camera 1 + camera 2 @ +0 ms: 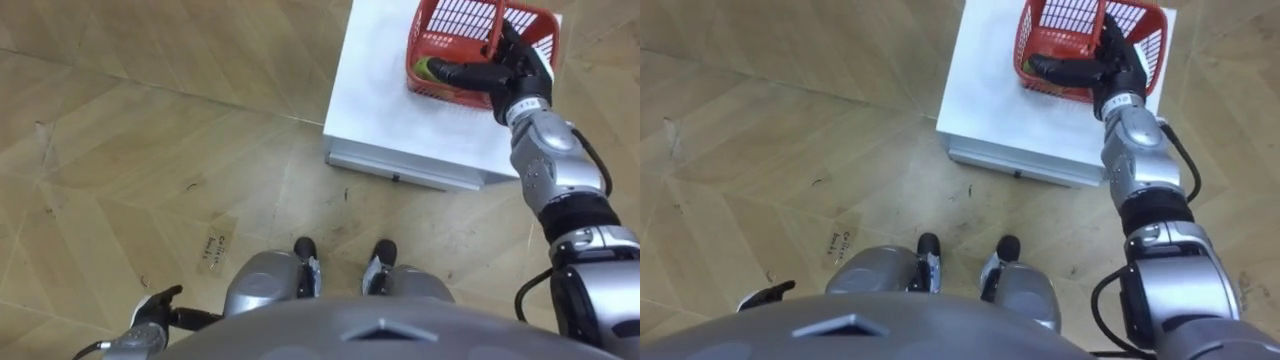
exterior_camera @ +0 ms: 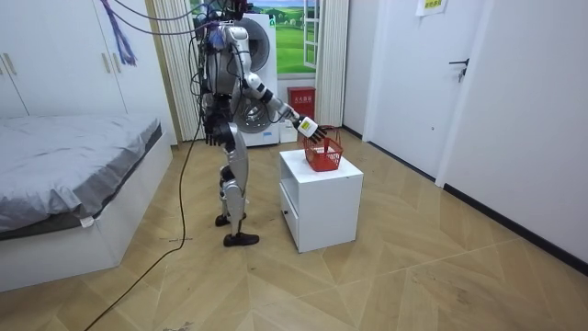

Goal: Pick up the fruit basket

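Observation:
A red mesh fruit basket (image 1: pixel 440 25) with an upright handle (image 1: pixel 495 25) stands on a white cabinet (image 1: pixel 390 110), and a green and yellow fruit (image 1: pixel 428 68) shows inside it. My right hand (image 1: pixel 510 75) reaches over the basket's near rim. Its thumb lies straight along that rim and its fingers point up beside the handle, open and not closed round it. My left hand (image 1: pixel 150 312) hangs low at my side with relaxed fingers, holding nothing. In the room view I stand by the cabinet (image 2: pixel 322 198), right arm stretched to the basket (image 2: pixel 323 156).
The cabinet has a drawer front (image 1: pixel 400 170) facing my feet. A small paper scrap (image 1: pixel 215 245) lies on the wooden floor to my left. In the room view a bed (image 2: pixel 73 156) stands at the left, a washing machine (image 2: pixel 266 55) behind me, and a door (image 2: pixel 478 83) at the right.

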`<state>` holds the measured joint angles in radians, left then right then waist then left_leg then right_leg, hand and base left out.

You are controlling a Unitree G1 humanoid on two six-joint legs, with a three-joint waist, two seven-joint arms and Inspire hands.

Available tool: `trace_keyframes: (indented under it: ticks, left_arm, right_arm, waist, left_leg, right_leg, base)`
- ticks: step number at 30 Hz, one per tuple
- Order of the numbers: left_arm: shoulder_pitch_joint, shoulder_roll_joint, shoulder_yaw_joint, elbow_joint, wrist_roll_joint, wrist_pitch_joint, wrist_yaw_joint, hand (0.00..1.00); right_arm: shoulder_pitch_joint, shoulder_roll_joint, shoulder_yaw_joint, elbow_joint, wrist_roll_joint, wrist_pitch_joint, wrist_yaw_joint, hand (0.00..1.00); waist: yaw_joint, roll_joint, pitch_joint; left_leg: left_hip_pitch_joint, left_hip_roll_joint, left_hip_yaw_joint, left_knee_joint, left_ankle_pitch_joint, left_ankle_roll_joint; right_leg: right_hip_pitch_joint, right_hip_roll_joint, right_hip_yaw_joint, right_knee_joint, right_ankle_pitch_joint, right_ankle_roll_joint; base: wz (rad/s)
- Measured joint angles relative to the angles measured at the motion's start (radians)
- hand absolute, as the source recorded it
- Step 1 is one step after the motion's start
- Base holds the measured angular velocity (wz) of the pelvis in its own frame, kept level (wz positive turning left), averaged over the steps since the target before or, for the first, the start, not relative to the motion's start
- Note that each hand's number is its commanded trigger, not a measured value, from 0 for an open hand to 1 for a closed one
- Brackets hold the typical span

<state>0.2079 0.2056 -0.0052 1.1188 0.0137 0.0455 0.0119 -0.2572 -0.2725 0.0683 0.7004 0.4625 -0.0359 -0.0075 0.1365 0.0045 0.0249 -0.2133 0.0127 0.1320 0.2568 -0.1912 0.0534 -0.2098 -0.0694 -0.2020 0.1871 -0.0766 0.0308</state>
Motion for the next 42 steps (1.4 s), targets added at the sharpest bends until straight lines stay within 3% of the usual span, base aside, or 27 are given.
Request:
trace_keyframes:
  ticks: [2, 9, 13, 17, 20, 24, 28, 32, 37, 42]
  left_arm:
    - [0.001, 0.000, 0.000, 0.001, 0.000, 0.001, -0.002, 0.00]
    - [0.004, -0.001, 0.002, -0.002, 0.025, 0.012, -0.002, 0.00]
    - [0.027, -0.003, 0.007, -0.044, 0.056, 0.013, 0.001, 0.00]
    - [0.042, -0.023, 0.045, -0.068, 0.060, 0.013, 0.006, 0.00]
    - [0.047, -0.040, 0.082, -0.072, 0.065, 0.013, 0.007, 0.00]
    - [0.052, -0.040, 0.089, -0.074, 0.056, 0.010, 0.008, 0.00]
    - [0.056, -0.041, 0.089, -0.089, 0.056, -0.010, 0.033, 0.00]
    - [0.058, -0.041, 0.092, -0.110, 0.056, -0.012, 0.050, 0.00]
    - [0.060, -0.043, 0.122, -0.133, 0.054, -0.024, 0.059, 0.00]
    - [0.062, -0.043, 0.123, -0.135, 0.036, -0.026, 0.092, 0.00]
  right_arm:
    - [0.036, 0.004, 0.000, -0.066, -0.001, 0.000, 0.002, 0.00]
    - [0.094, 0.022, -0.002, -0.162, -0.017, 0.000, -0.004, 0.00]
    - [0.148, 0.027, -0.001, -0.257, -0.035, 0.000, -0.005, 0.00]
    - [0.200, 0.030, -0.009, -0.331, -0.043, -0.002, -0.006, 0.00]
    - [0.203, 0.032, -0.018, -0.333, -0.080, -0.002, -0.009, 0.00]
    - [0.206, 0.032, -0.039, -0.353, -0.124, -0.006, -0.020, 0.00]
    - [0.290, 0.032, -0.090, -0.426, -0.133, -0.009, -0.029, 0.00]
    - [0.317, 0.032, -0.116, -0.441, -0.135, -0.009, -0.048, 0.00]
    - [0.360, 0.034, -0.140, -0.441, -0.141, -0.009, -0.076, 0.00]
    - [0.413, 0.036, -0.140, -0.318, -0.175, -0.026, -0.097, 0.00]
  waist:
    - [-0.003, -0.007, -0.0043]
    - [-0.011, -0.010, -0.0078]
    - [-0.016, -0.020, -0.0187]
    - [-0.030, -0.028, -0.0275]
    - [-0.044, -0.031, -0.0284]
    - [-0.074, -0.033, -0.0296]
    - [-0.084, -0.035, -0.0295]
    - [-0.109, -0.036, -0.0236]
    - [-0.112, -0.035, -0.0240]
    - [-0.135, -0.036, -0.0280]
  left_leg:
    - [0.002, 0.000, 0.000, 0.000, 0.000, 0.000]
    - [0.053, 0.000, 0.002, -0.007, 0.000, 0.000]
    - [0.088, 0.000, 0.008, -0.021, 0.000, -0.001]
    - [0.128, 0.000, 0.019, -0.034, 0.000, -0.001]
    - [0.151, -0.001, 0.031, -0.041, 0.000, -0.001]
    - [0.158, -0.001, 0.036, -0.043, 0.000, -0.001]
    - [0.175, 0.001, 0.042, -0.054, -0.001, -0.002]
    - [0.190, 0.003, 0.060, -0.066, -0.001, -0.003]
    - [0.218, 0.006, 0.087, -0.090, -0.003, -0.006]
    - [0.244, 0.008, 0.088, -0.106, -0.006, -0.010]
  right_leg:
    - [0.001, 0.000, -0.001, 0.000, 0.000, 0.000]
    - [0.049, -0.001, -0.014, 0.000, -0.001, 0.000]
    - [0.076, -0.001, -0.009, -0.001, -0.004, -0.003]
    - [0.108, 0.000, -0.002, -0.002, -0.005, -0.002]
    - [0.124, 0.000, 0.009, -0.002, -0.005, -0.002]
    - [0.127, 0.000, 0.013, 0.000, -0.005, -0.002]
    - [0.138, 0.003, 0.011, -0.002, -0.006, -0.002]
    - [0.139, 0.004, 0.014, -0.003, -0.006, -0.002]
    - [0.144, 0.010, 0.014, -0.004, -0.006, -0.002]
    - [0.168, 0.019, 0.021, -0.019, -0.006, -0.002]
  base:
    - [0.00]
    - [0.00]
    - [-0.04]
    - [-0.07]
    - [-0.13]
    - [-0.05]
    - [-0.03]
    - [-0.11]
    - [-0.18]
    - [-0.01]
